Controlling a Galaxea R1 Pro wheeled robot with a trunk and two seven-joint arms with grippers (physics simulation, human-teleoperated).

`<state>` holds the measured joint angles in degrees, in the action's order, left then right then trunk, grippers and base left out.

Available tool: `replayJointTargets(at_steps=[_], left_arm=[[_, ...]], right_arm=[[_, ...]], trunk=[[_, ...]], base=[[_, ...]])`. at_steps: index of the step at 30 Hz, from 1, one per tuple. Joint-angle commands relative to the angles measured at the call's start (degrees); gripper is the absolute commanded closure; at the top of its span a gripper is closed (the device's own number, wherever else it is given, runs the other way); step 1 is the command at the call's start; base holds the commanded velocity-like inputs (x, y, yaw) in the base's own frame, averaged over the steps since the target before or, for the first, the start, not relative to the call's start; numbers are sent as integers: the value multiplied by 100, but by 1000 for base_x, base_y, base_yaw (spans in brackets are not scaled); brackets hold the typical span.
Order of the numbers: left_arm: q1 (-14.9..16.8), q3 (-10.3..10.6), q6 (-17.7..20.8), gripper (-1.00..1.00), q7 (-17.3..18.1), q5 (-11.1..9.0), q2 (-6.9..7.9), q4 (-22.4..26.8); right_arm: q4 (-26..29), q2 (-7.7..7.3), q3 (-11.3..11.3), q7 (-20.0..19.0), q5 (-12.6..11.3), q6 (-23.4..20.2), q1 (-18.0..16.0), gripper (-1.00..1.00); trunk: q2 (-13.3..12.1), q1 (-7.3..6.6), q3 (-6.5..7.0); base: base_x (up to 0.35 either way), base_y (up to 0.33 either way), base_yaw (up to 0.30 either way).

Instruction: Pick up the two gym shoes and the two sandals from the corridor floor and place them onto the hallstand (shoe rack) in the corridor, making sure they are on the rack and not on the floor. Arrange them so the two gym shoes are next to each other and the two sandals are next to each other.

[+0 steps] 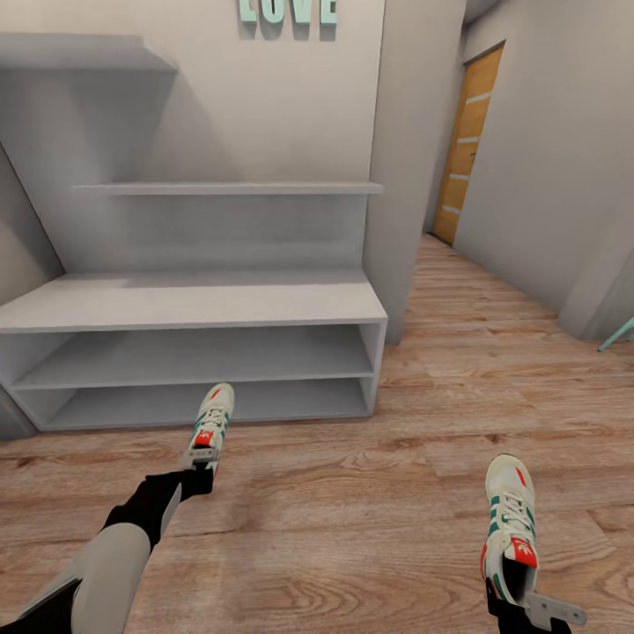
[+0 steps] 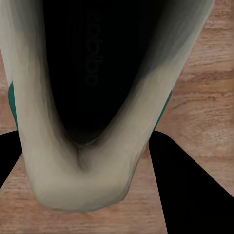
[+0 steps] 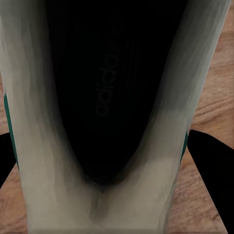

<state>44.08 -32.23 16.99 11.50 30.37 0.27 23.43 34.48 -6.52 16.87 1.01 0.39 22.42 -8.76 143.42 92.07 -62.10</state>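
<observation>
The left gripper was mostly hidden behind the heel of the left gym shoe, so its fingers could not be made out. The right gripper was cut off by the head view's bottom edge. Wall letters were cropped at the top. The hallstand ran off the left edge.

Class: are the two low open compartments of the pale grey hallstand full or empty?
Empty, as far as the head view shows. Both compartments of the pale grey hallstand show bare shelves; the nearer cream-white, green-striped gym shoe is just in front, at the left tool.
</observation>
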Motion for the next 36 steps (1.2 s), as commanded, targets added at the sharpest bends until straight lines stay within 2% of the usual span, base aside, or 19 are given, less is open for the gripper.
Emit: replayJointTargets(at_steps=[1, 7, 18, 36], left_arm=[[15, -55, 25, 100, 62, 62, -10, 12], [95, -70, 87, 100, 39, 72, -31, 12], [428, -78, 397, 100, 3, 85, -167, -54], [1018, -65, 977, 100, -16, 91, -160, -19]], right_arm=[[-6, 2, 1, 13, 5, 17, -3, 100], [-15, -17, -2, 13, -1, 24, -3, 100], [-20, -39, 0, 13, -4, 26, -3, 100], [-20, -42, 0, 13, -4, 26, -3, 100]], trunk=[[2, -1, -5], [2, -1, -5], [2, -1, -5], [2, -1, -5]], base=[[0, 0, 0], [0, 0, 0], [0, 0, 0], [0, 0, 0]])
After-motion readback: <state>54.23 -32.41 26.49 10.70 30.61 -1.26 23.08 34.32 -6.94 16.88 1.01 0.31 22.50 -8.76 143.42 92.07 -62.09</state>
